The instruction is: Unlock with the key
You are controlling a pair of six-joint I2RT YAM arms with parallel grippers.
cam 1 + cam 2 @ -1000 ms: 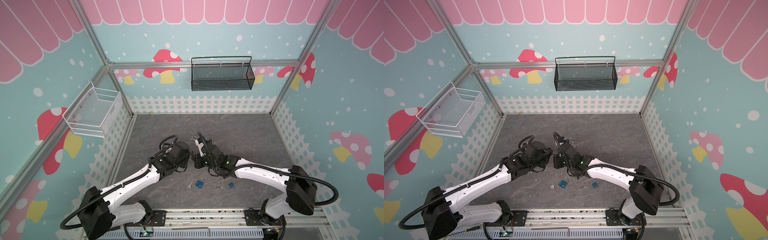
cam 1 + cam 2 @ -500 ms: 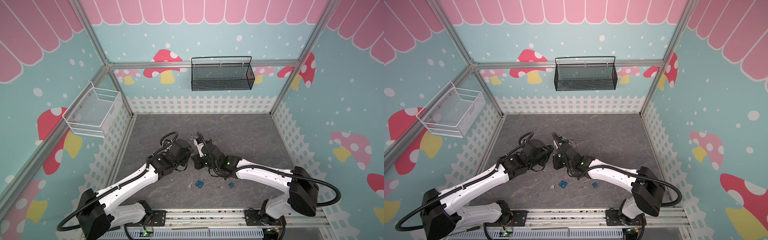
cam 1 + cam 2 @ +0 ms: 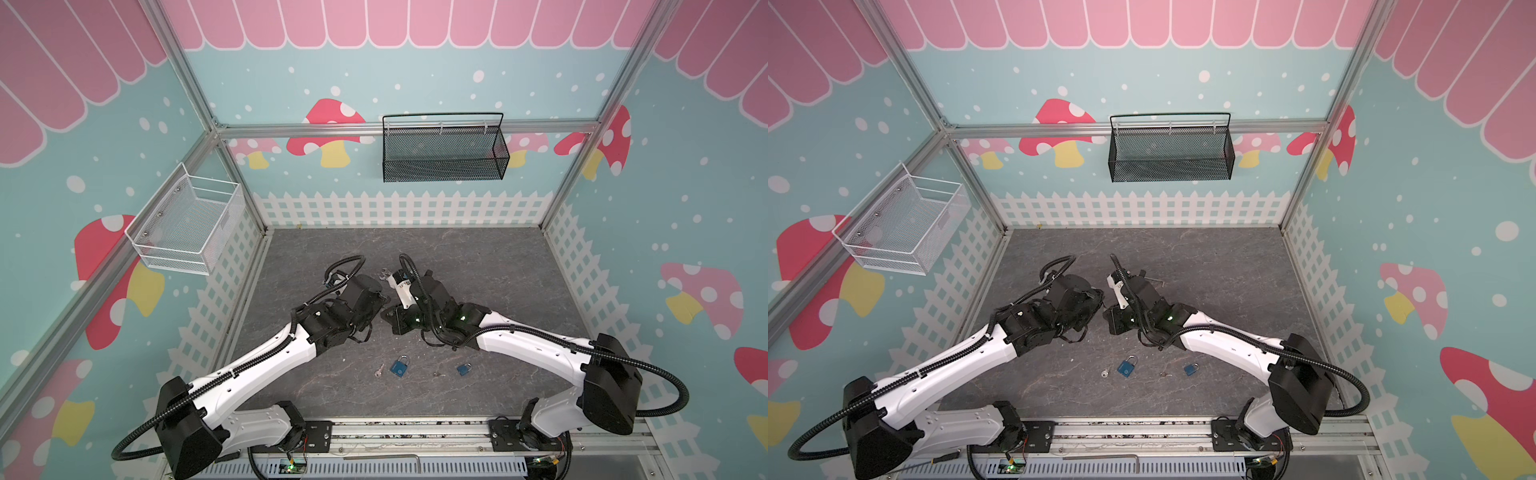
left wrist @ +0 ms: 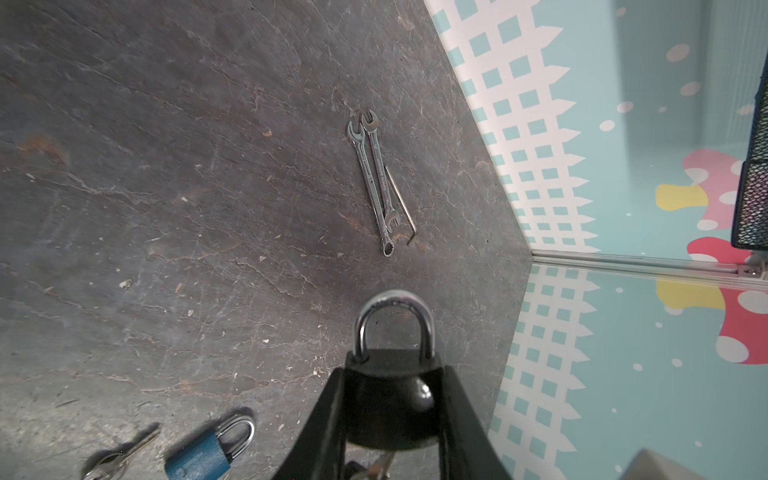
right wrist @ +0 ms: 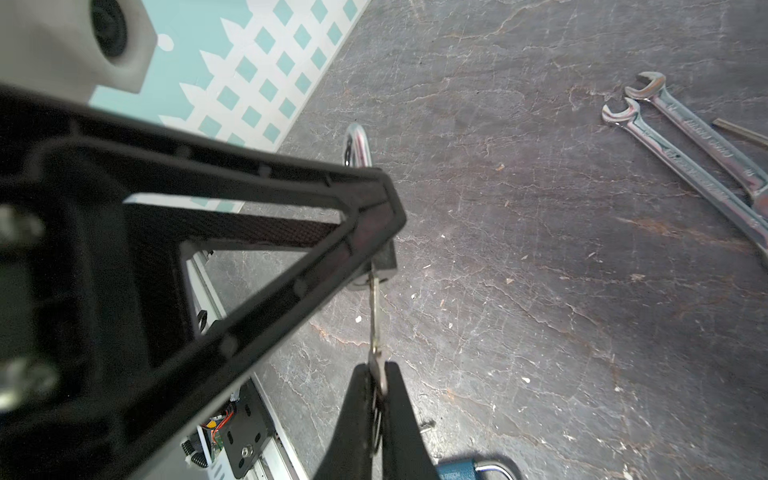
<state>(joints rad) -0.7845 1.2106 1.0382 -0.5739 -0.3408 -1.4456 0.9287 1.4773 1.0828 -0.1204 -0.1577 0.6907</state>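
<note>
Looking at progress, you are partway through: the black padlock (image 4: pixel 390 399) is off the bench (image 4: pixel 166 166) and held in the air between the two arms. The key (image 5: pixel 375 320) is lined up with its underside, the tip meeting the keyhole end of the body. You cannot tell whether the blade is fully seated, because the left jaws hide most of the lock in the right wrist view. The shackle (image 4: pixel 392 307) sits with both legs down in the body, so I judge the lock not yet open. What is left is to push the key home if needed, turn it, and see the shackle spring. The left jaws stand partly open, clamped on the two sides of the black padlock's body, with the shackle pointing away from the wrist. The right jaws are pinched almost fully together on the key's head, and the blade sticks out beyond them toward the lock. Two blue padlocks (image 4: pixel 199 453), two spare keys (image 4: pixel 120 453) and two wrenches (image 4: pixel 374 178) lie untouched on the bench.
</note>
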